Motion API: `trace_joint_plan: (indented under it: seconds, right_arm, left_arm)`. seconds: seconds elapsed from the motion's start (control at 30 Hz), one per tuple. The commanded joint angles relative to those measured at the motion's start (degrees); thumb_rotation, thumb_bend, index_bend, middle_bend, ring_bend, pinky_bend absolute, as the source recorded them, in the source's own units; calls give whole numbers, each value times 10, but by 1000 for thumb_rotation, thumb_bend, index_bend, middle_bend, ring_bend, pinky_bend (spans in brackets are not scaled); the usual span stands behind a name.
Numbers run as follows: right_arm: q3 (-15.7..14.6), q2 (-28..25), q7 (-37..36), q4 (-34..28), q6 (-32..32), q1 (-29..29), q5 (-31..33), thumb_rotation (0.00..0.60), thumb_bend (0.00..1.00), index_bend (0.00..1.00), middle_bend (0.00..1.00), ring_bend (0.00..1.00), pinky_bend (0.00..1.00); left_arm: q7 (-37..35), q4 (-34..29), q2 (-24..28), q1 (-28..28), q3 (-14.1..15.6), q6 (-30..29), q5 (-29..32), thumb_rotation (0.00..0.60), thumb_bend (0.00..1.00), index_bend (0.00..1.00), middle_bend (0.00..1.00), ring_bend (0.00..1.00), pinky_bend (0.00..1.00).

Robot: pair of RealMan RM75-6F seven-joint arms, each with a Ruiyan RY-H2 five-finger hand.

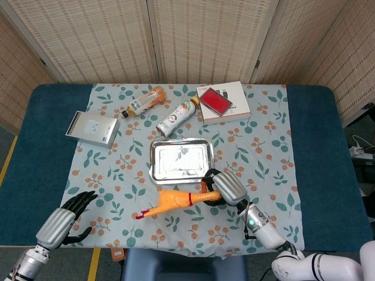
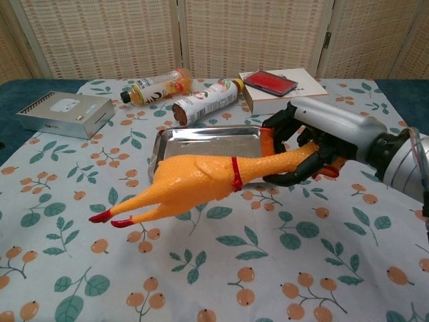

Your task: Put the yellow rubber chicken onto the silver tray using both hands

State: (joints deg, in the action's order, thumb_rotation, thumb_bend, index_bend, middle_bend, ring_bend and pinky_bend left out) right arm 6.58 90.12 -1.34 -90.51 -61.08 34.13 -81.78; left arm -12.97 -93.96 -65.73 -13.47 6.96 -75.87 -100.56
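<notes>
Head view: right hand grips the neck end of the yellow rubber chicken, fingers wrapped round it, just below the near edge of the silver tray. Chicken runs out to the left from the hand, red feet at the far left end, red band round the neck. Chest view: chicken is clear of the floral tablecloth, body tilted with feet lower than neck, its body overlapping the front of the tray in this view; right hand closed on the neck. Left hand at the near left corner of the table, holding nothing, fingers straight and close together, thumb apart, well apart from the chicken; not seen in chest view. Behind the tray: 2 bottles lying on their sides, orange one and white one, a white box with a red item on top, and a grey box to the left.
</notes>
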Motion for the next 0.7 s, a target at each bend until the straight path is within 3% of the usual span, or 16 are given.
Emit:
trace_joint_plan:
  seconds: [0.03, 0.2, 0.37, 0.7]
  right_arm:
    - [11, 5, 29, 2, -1, 6, 11, 600, 224, 919, 780, 875, 1000]
    - [20, 21, 65, -5, -2, 13, 23, 600, 224, 919, 780, 875, 1000]
    - [33, 45, 100, -14, 0, 24, 42, 600, 224, 919, 780, 875, 1000]
    - [49, 93, 165, -22, -10, 37, 75, 600, 226, 921, 783, 875, 1000]
  left_arm:
    - [-86, -58, 15, -62, 11, 66, -22, 600, 366, 0, 0, 0, 130]
    - [-90, -112, 14, -105, -14, 132, 25, 600, 363, 0, 0, 0, 115]
    - [-29, -139, -6, -132, -47, 178, 92, 600, 363, 0, 0, 0, 113]
    - [94, -135, -73, -156, -95, 202, 218, 600, 362, 0, 0, 0, 107]
